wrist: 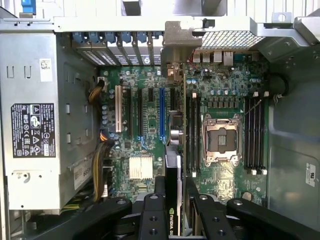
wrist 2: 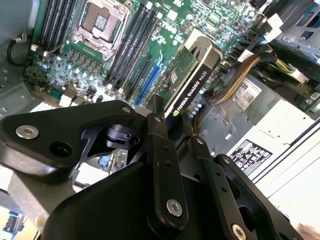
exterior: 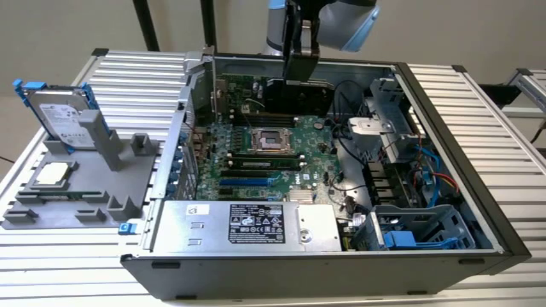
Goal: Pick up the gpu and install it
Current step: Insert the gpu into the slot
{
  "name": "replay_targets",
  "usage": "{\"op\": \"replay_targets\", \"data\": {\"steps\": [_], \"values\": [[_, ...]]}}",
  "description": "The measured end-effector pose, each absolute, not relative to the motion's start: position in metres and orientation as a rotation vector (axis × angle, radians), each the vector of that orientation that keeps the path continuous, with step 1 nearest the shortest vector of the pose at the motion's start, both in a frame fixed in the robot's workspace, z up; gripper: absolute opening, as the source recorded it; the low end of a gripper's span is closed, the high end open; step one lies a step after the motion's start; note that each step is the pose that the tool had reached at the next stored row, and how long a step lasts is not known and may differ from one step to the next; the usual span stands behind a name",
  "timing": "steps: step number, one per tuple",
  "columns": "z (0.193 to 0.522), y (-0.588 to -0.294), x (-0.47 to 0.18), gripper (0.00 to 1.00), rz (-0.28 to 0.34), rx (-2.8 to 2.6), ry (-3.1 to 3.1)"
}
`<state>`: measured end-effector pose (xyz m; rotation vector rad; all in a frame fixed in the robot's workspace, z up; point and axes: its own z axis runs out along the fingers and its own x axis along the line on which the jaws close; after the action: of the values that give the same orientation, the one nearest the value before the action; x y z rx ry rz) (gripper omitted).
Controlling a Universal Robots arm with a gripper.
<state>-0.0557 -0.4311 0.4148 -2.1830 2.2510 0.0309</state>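
Note:
The gpu (exterior: 297, 97) hangs upright inside the open computer case (exterior: 444, 128), over the far part of the green motherboard (exterior: 256, 160) and apart from it. My gripper (exterior: 300, 64) comes down from above and is shut on the card's top edge. In the second wrist view the gpu (wrist 2: 189, 75) shows a green board on one face and a black shroud on the other, held by the gripper (wrist 2: 177, 125). In the first wrist view the gpu (wrist: 173, 170) is edge-on between the fingers (wrist: 155, 205), beside the blue slot (wrist: 162, 115), with its silver bracket (wrist: 177, 45) at the case's rear wall.
A silver power supply (exterior: 247, 224) fills the case's near side, and a drive cage (exterior: 418, 233) with cables sits at the exterior view's right. Left of the case, a grey fixture (exterior: 77, 192) holds a blue-framed hard drive (exterior: 60, 118) and a square CPU chip (exterior: 53, 173).

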Motion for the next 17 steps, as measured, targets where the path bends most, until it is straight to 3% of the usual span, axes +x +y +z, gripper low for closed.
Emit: {"op": "replay_targets", "data": {"steps": [17], "values": [[0.4128,-0.4255,-0.0562,0.0,0.031,-2.183,2.251]]}}
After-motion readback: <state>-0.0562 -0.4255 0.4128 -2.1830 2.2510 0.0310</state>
